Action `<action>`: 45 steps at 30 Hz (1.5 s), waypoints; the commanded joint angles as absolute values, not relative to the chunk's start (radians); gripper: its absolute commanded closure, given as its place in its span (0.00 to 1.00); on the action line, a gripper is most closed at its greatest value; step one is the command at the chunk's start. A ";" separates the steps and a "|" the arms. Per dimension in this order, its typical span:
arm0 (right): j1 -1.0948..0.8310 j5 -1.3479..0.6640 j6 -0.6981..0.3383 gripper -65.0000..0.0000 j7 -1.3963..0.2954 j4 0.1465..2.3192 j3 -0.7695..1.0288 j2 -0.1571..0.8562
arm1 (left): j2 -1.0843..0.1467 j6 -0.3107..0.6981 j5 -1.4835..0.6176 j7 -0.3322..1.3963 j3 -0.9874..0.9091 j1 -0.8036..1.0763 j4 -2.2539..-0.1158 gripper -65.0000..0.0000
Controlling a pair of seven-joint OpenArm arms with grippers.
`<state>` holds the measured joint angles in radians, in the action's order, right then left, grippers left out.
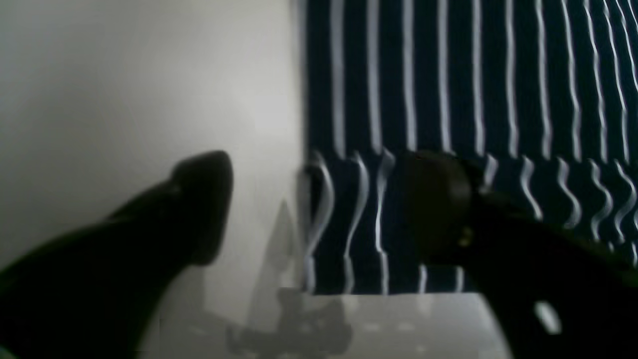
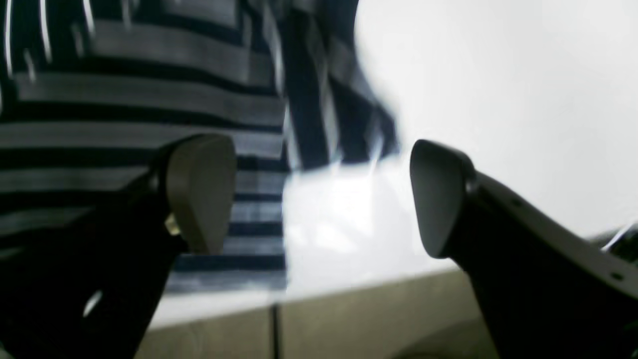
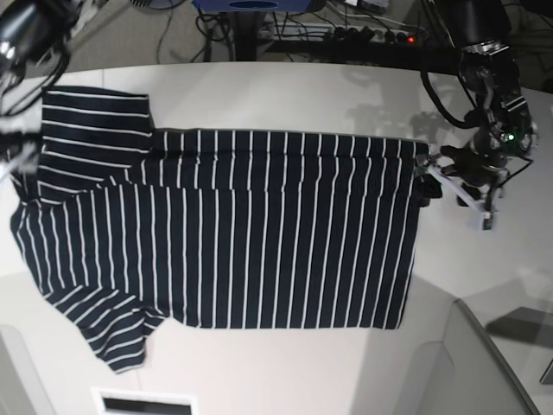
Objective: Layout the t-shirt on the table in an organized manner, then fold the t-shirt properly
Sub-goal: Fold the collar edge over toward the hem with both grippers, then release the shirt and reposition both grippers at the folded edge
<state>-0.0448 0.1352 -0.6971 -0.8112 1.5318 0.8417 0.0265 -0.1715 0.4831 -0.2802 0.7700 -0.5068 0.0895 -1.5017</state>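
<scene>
The base view looks almost straight down from high above, taking in the whole shirt (image 3: 233, 233) on the white surface (image 3: 285, 372). Each wrist view sits just behind its own hand, very near the cloth, blurred. All three share the striped shirt's edge against the surface.
</scene>
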 commanded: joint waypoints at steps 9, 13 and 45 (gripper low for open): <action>-0.113 0.125 -0.698 0.21 -0.733 1.455 0.877 0.010 | -0.183 0.518 -0.294 0.751 -0.604 0.165 -1.636 0.10; -0.122 0.125 -0.698 0.21 -0.700 1.391 0.877 0.010 | -0.182 0.651 -0.294 0.751 -0.667 0.211 -1.655 0.10; 0.015 0.070 -0.698 0.99 -0.990 1.632 0.630 0.016 | -0.180 0.698 -0.294 0.751 -0.786 0.214 -1.604 0.10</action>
